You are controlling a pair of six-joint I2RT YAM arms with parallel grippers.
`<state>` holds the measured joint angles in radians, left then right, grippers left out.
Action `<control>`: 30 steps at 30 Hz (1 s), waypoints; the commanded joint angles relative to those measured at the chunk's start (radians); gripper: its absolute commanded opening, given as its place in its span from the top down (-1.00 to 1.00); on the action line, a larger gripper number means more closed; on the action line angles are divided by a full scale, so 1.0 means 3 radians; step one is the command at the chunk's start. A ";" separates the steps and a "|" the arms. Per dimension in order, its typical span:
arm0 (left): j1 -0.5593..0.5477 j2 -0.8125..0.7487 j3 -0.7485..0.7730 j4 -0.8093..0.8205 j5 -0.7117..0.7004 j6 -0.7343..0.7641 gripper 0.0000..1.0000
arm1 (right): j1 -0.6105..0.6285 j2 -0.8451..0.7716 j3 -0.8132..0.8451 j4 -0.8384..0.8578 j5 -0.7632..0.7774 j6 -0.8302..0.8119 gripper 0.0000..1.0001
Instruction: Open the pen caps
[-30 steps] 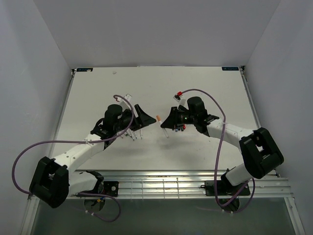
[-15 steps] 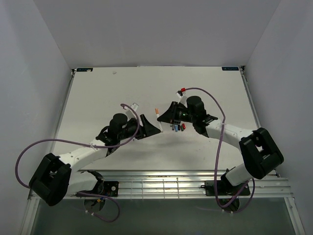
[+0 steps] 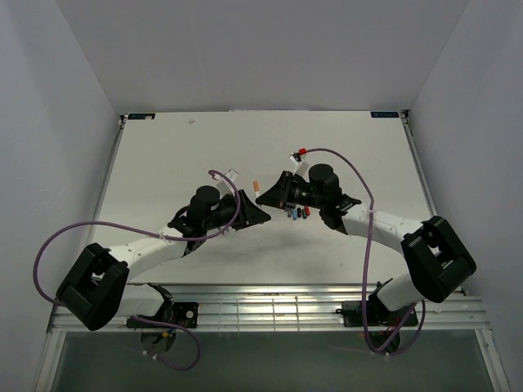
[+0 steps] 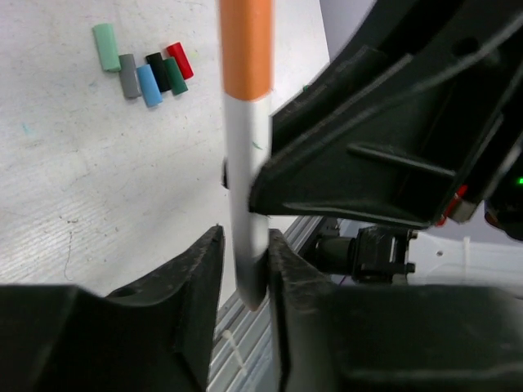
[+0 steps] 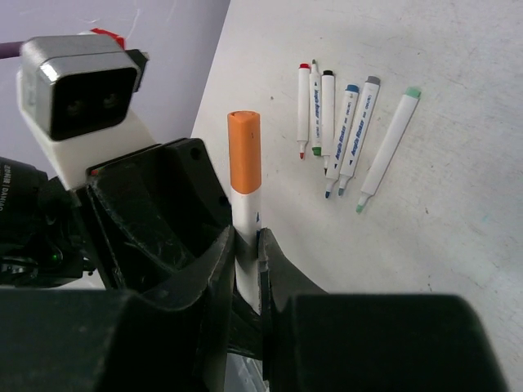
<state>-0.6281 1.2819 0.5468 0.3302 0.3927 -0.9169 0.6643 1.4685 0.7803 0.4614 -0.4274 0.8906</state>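
Now, nearest the arm bases, the left gripper (image 4: 243, 238) is closing on the tail end of a thin white plastic marker pen (image 4: 243, 163). Its two black fingers (image 4: 200, 278) stand on either side of the barrel, and the pen's blunt end sits down in the gap between them. Just beyond, the right gripper (image 5: 245, 237) is clamped on the same barrel, farther along toward the capped end, with its own black fingers (image 5: 214, 269) drawn tight against the white plastic. The two grippers meet nose to nose over the middle of the flat white tabletop (image 3: 163, 163), and the pen is held above the surface between them.

A short orange cap (image 5: 243, 151), a smooth cylinder, sits on the pen's far end. It sticks out clear of both sets of fingers, and neither gripper touches it.

Down on the table beside the right gripper, six loose pen caps (image 4: 147, 69) lie in a tight cluster: mint green, grey, blue, black, dark green and red. Most of them touch a neighbour, and the mint one lies at one end.

Farther off, in the right wrist view, six uncapped white marker pens (image 5: 347, 139) lie side by side on the tabletop, roughly parallel, with their coloured nibs bare. The mint one is angled a little apart from the rest. The left arm's pale grey wrist camera (image 5: 78, 86) shows just behind its fingers.
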 commanded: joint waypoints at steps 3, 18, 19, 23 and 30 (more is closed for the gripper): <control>-0.0023 -0.0009 0.0105 0.0070 -0.0010 0.0009 0.39 | 0.0025 -0.0145 -0.0075 0.0287 0.0013 0.0049 0.85; -0.0023 -0.0228 -0.0105 0.0070 0.0143 0.0019 1.00 | -0.0011 0.0105 0.0528 -0.0265 0.0080 -0.0652 0.16; -0.0018 -0.0234 -0.0110 0.0070 0.0148 0.0019 1.00 | -0.0011 0.0131 0.0589 -0.0270 0.0050 -0.0652 0.16; -0.0023 -0.0239 -0.0110 0.0070 0.0158 0.0024 1.00 | -0.0021 0.0259 0.0687 -0.0265 -0.0068 -0.0627 0.22; -0.0023 -0.0229 -0.0100 0.0070 0.0199 0.0050 1.00 | -0.0031 0.0387 0.0758 -0.0244 -0.0114 -0.0632 0.50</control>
<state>-0.6323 1.2415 0.5194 0.3408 0.4294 -0.9180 0.6605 1.5738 0.9569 0.3649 -0.4438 0.7231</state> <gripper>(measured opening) 0.255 0.264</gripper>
